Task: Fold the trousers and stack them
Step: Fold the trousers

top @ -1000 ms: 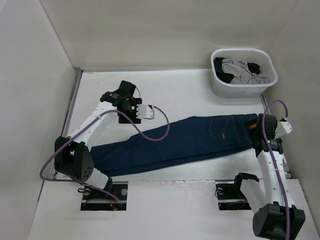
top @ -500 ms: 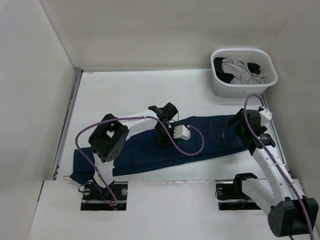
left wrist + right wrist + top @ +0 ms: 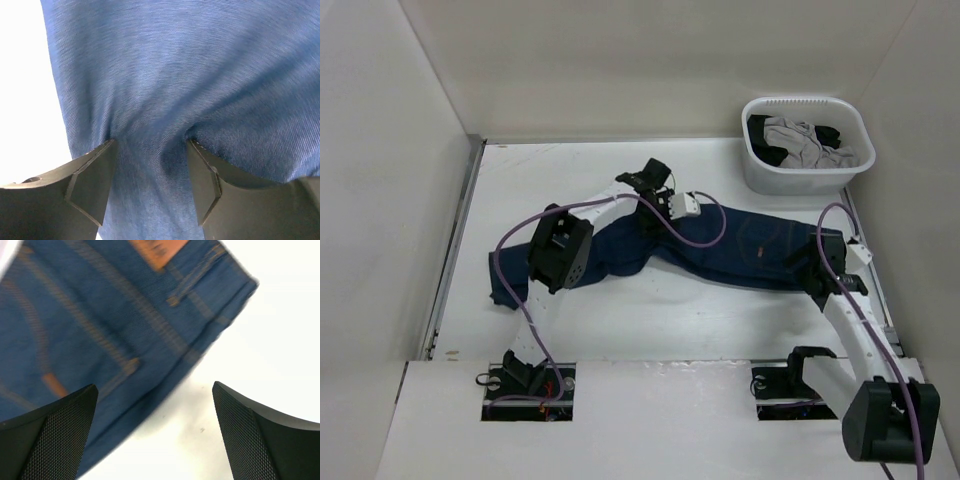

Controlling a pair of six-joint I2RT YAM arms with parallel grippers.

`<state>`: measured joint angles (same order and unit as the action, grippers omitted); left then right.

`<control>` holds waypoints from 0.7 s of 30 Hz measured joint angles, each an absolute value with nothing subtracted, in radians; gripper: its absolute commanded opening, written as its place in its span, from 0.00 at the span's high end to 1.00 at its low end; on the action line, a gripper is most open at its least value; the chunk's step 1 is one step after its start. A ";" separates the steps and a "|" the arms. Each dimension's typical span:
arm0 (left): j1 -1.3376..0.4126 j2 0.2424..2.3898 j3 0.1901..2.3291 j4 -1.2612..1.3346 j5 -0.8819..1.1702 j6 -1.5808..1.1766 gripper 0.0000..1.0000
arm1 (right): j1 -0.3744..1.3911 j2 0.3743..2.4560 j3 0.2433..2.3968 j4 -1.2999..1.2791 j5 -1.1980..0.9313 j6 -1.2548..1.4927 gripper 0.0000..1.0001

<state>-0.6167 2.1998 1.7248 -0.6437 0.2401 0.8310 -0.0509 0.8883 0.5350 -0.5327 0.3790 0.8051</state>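
The dark navy trousers [image 3: 760, 250] lie across the table, bent into a shallow arch. The leg end is at the left [image 3: 505, 290] and the waist at the right. My left gripper [image 3: 652, 205] is part open over a bunched fold of the leg near the middle of the table. In the left wrist view, denim [image 3: 175, 65] lies between the parted fingers [image 3: 95, 175] of my left gripper [image 3: 150, 145]. My right gripper [image 3: 808, 268] stands open beside the waist end, holding nothing. In the right wrist view, my right gripper [image 3: 155, 386] is over the waistband edge [image 3: 100, 315], with the tan patch [image 3: 159, 251] ahead.
A white basket [image 3: 790, 182] with grey and black garments [image 3: 800, 140] stands at the back right, just behind the waist end. A purple cable [image 3: 695, 235] loops over the trousers. Walls close in the table at the left, back and right.
My left gripper swung from the back left to the table's middle, came down on the leg and pushed it toward the back, bending the trousers. My right gripper shifted slightly around the waist end, still open.
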 measured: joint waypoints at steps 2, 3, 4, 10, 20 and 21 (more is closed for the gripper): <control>-0.596 2.234 1.782 -0.642 0.224 0.833 0.43 | -0.076 0.936 0.537 -0.521 0.373 0.804 0.00; -0.586 2.240 1.793 -0.641 0.217 0.834 0.42 | -0.091 0.958 0.540 -0.519 0.370 0.801 0.00; -0.576 2.241 1.794 -0.645 0.211 0.835 0.41 | -0.108 0.976 0.543 -0.516 0.366 0.800 0.00; -0.502 2.142 1.705 -0.686 0.188 0.859 0.36 | -0.200 1.003 0.548 -0.488 0.354 0.788 0.00; 0.011 1.674 1.500 -0.923 0.114 1.083 0.38 | -0.236 1.102 0.564 -0.456 0.332 0.746 0.00; 0.074 1.671 1.488 -0.953 0.101 1.099 0.37 | -0.236 1.108 0.574 -0.455 0.332 0.739 0.00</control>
